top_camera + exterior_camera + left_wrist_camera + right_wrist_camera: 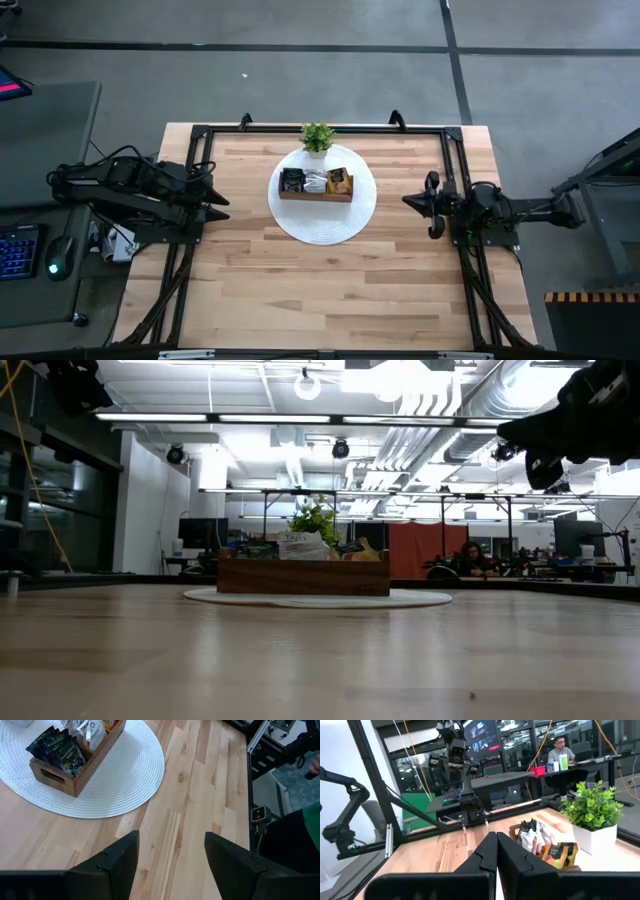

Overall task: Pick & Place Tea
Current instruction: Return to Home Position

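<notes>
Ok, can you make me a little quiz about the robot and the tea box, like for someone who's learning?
1. True or false: the left pincer is holding a tea bag.
2. What does the wooden tray stand on? A) a blue cloth B) a round white mat C) a stack of books
3. Fill in: the tea bags in the tray's middle section are ___.

Key: 1 false, it is open and empty. 2 B. 3 white.
</notes>
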`<state>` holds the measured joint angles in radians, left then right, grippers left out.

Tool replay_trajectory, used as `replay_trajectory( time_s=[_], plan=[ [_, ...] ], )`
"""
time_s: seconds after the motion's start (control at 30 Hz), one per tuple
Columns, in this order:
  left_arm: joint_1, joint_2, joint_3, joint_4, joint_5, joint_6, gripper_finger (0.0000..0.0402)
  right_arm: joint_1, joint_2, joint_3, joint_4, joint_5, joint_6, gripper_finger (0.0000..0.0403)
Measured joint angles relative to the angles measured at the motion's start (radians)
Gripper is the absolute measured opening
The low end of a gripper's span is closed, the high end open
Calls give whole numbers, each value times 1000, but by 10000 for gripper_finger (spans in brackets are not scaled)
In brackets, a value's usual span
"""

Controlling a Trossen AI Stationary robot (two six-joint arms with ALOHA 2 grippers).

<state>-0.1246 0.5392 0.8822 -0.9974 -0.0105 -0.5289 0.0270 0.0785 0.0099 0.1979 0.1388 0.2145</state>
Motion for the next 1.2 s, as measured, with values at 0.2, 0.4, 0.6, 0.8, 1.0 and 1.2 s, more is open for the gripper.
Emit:
replay_trajectory(
  time_s=[0.2,0.4,0.6,0.8,1.0,1.2],
  plan=[
    [0,0,0,0,0,0,223,1,-59,0,-82,-18,-12,0],
    [0,0,0,0,0,0,223,-1,-69,0,-167,-80,-17,0],
    [0,0,0,0,0,0,223,-1,-52,-1,-175,-119,-82,0],
    [0,0,0,0,0,0,223,-1,-28,-1,-176,-119,-85,0],
    [0,0,0,0,0,0,223,-1,-25,-1,-176,-119,-85,3],
    [0,0,0,0,0,0,223,-1,-25,-1,-176,-118,-85,11]
  ],
)
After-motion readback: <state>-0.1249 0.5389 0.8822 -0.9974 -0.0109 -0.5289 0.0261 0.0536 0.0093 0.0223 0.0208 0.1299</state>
